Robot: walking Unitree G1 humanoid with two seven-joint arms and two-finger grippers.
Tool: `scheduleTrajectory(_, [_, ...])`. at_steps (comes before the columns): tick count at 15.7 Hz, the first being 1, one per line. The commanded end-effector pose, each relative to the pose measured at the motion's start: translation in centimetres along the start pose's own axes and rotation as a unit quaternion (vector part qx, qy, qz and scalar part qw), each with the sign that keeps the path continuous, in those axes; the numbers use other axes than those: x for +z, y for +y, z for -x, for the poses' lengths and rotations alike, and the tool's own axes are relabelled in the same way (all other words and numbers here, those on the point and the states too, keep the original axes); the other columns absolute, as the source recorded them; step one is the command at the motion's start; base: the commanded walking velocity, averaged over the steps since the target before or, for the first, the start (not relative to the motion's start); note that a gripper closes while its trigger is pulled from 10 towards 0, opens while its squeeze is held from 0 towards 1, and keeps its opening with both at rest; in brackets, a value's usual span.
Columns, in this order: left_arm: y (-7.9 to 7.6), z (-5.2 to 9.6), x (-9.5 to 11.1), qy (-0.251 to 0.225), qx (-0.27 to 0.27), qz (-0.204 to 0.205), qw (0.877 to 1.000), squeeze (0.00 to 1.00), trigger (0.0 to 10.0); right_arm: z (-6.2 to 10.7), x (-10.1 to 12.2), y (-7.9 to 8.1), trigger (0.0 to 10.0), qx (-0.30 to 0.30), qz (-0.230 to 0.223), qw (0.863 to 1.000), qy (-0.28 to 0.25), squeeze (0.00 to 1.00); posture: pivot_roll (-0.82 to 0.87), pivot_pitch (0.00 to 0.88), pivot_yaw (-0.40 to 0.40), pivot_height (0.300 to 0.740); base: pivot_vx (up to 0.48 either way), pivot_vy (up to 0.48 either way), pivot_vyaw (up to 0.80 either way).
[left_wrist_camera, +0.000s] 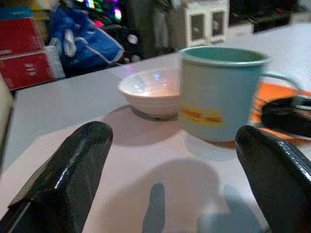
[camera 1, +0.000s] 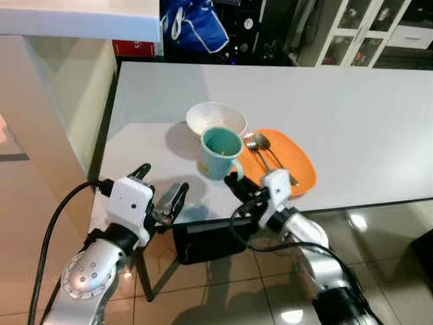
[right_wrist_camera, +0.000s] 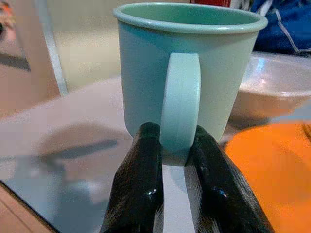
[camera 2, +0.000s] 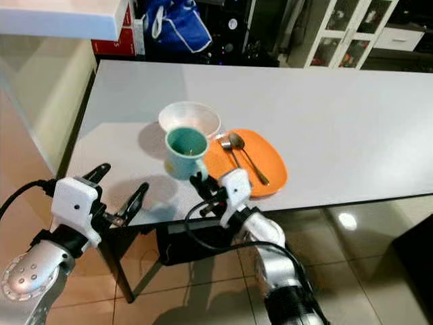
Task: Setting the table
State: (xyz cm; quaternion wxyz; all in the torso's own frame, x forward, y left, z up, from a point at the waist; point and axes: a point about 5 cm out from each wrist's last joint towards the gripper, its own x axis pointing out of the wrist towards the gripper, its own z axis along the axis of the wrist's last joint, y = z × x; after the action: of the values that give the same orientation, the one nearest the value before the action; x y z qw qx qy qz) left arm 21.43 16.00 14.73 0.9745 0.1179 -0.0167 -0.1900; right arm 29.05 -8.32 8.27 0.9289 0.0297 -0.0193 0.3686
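Observation:
A teal mug [camera 1: 220, 150] is held upright just above the white table [camera 1: 352, 108], between a white bowl [camera 1: 216, 118] behind it and an orange plate [camera 1: 289, 166] at its right. A fork and a spoon [camera 1: 258, 144] lie on the plate. My right gripper [right_wrist_camera: 177, 155] reaches in from the table's front edge and is shut on the mug's handle [right_wrist_camera: 181, 97], one finger on each side. My left gripper [camera 1: 164, 181] hovers open over the front left corner of the table, pointing at the mug, with nothing between its fingers [left_wrist_camera: 63, 179].
A dark chair seat [camera 1: 203, 242] sits under the table's front edge between my arms. A white counter [camera 1: 74, 20] stands at the left. A blue bag [camera 1: 196, 27], a red box [camera 1: 132, 47] and a glass-door cabinet [camera 1: 365, 30] lie beyond the table.

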Motion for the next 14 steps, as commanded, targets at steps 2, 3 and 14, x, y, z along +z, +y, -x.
scheduleTrajectory(2, [-0.5,0.0,0.6,-0.005,-0.029,-0.002,1.0,0.0,10.0,-0.8,0.2,-1.0,10.0,-0.022,0.024,0.999,0.004,0.0,0.05,0.038,-0.093,0.74,0.0,0.0,0.0])
scheduleTrajectory(3, [-0.5,0.0,0.7,-0.004,-0.032,-0.003,0.999,0.0,10.0,-0.9,0.2,-1.1,10.0,-0.024,0.024,0.999,0.005,0.0,0.05,0.038,-0.093,0.74,0.0,0.0,0.0])
scheduleTrajectory(14, [-1.6,0.8,0.5,0.024,-0.06,-0.003,0.998,0.0,10.0,-3.5,-1.1,-0.8,10.0,-0.021,0.012,0.998,0.062,0.0,0.06,0.078,-0.118,0.74,0.0,0.0,0.0])
